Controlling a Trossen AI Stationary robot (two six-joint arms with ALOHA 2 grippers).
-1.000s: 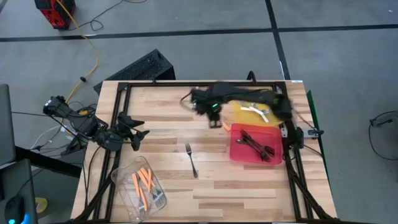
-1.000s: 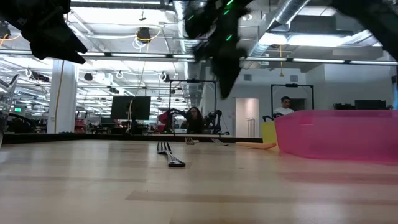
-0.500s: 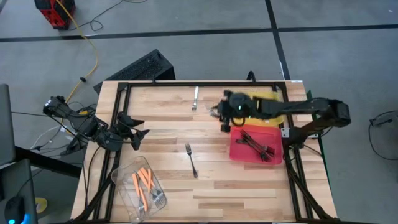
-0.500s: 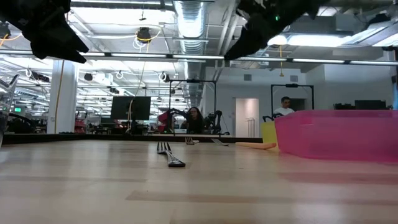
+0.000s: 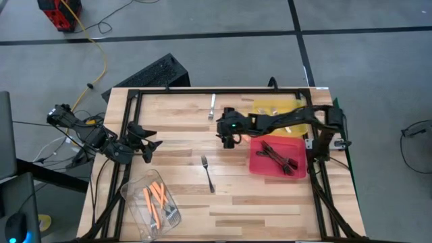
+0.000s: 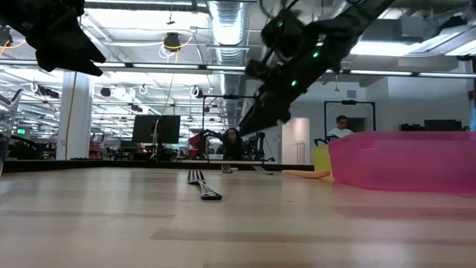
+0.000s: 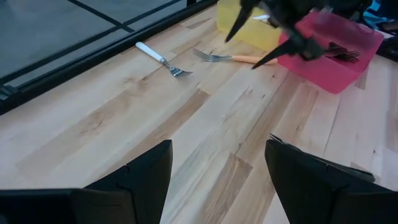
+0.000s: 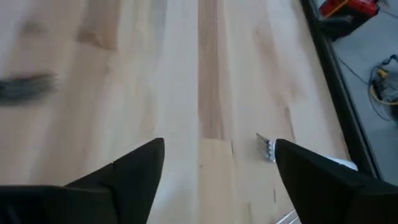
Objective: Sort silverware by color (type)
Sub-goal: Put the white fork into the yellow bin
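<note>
right gripper (image 5: 228, 138): fingers spread wide, empty, above the table just left of red tray (image 5: 256, 164) | white-handled fork (image 5: 212, 106) close by its fingertips; dark fork (image 5: 207, 173) farther off | left gripper (image 5: 150, 144) parked open | risk: fast descent, fingertips nudging thin fork flat on wood

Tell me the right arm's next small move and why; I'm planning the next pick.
Probably lower the right gripper onto the orange-handled fork. The gripper is raised, open and holding nothing, and that fork lies loose close by its fingertips.
</note>
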